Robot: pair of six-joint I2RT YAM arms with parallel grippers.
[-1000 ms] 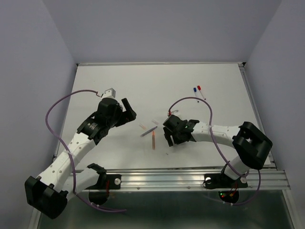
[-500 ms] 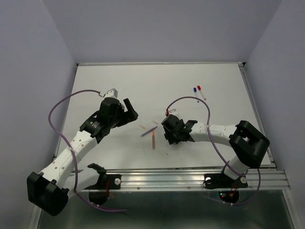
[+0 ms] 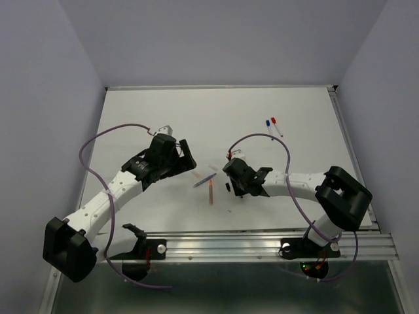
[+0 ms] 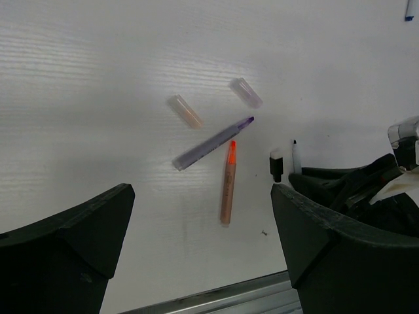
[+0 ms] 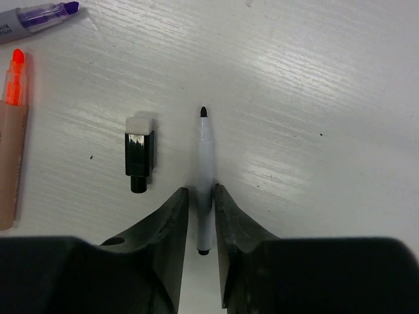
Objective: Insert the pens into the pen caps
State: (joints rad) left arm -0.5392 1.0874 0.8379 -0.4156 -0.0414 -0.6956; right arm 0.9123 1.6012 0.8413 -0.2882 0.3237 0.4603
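We see white pen (image 5: pixel 204 150), black tip pointing away, axis between right gripper (image 5: pixel 201 191) jaws; pinch unclear. Left gripper (image 4: pixel 203 190) jaws spread.

Narrows the right gripper (image 5: pixel 200 196) from wide apart to a slim gap straddling the white pen (image 5: pixel 204 157), one finger on each side of the barrel's rear end. Swings the left gripper (image 3: pixel 182 157) away from the left edge of the table (image 3: pixel 131 104) toward the middle, closer to the orange pen (image 3: pixel 211 191), and drags its purple cable (image 3: pixel 134 125) along.
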